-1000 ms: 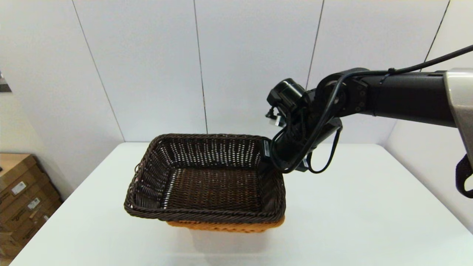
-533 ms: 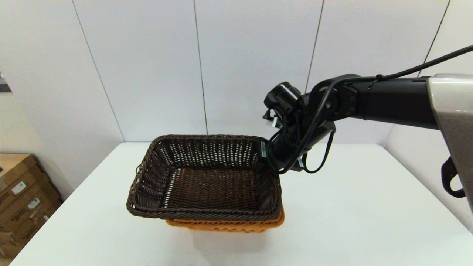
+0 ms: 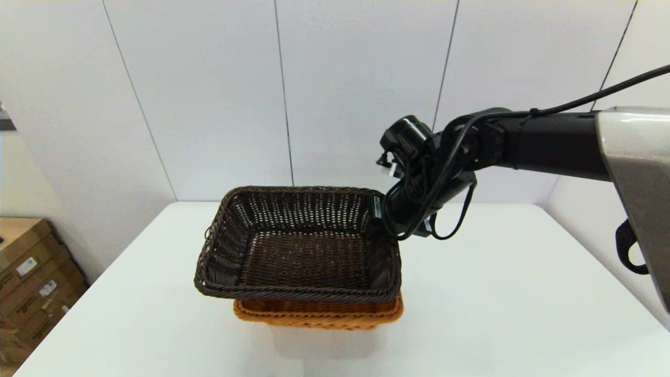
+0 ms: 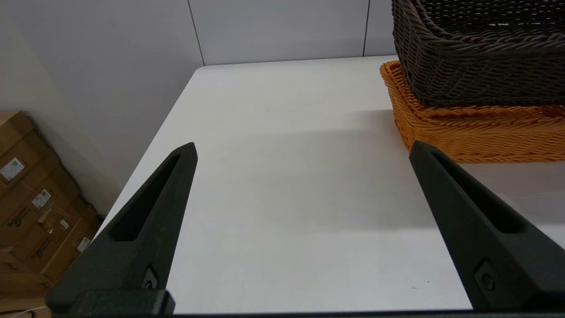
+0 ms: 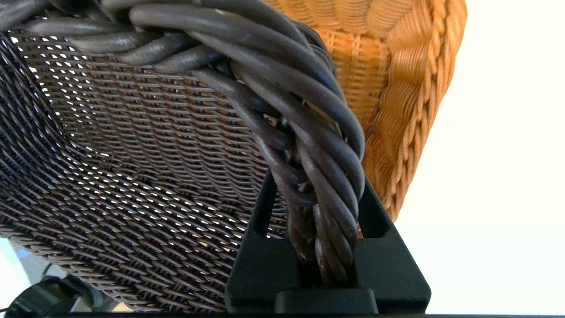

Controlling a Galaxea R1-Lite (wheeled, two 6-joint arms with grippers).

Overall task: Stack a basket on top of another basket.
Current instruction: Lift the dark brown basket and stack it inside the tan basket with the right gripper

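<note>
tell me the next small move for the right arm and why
Probably lower the dark basket straight down. The right claw grips its rim, and it hangs over the orange basket, left side overhanging, not yet nested. The left claw waits open nearby.

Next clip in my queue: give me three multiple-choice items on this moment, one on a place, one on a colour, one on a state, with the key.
1. Where is the dark brown basket?
A. Directly above the orange basket
B. Beside it on the table
C. On the cardboard boxes

2. What colour is the lower basket?
A. White
B. Orange
C. Green

3. What is the right hand doing?
A. Hanging open over the table
B. Gripping the orange basket
C. Clamped on the dark brown basket's braided rim

Key: 1 A, the head view shows the orange rim peeking out under the dark one. 2 B, orange wicker shows in all views. 3 C, the right wrist view shows both fingers pinching the dark rim. The left hand waits open above the table.
</note>
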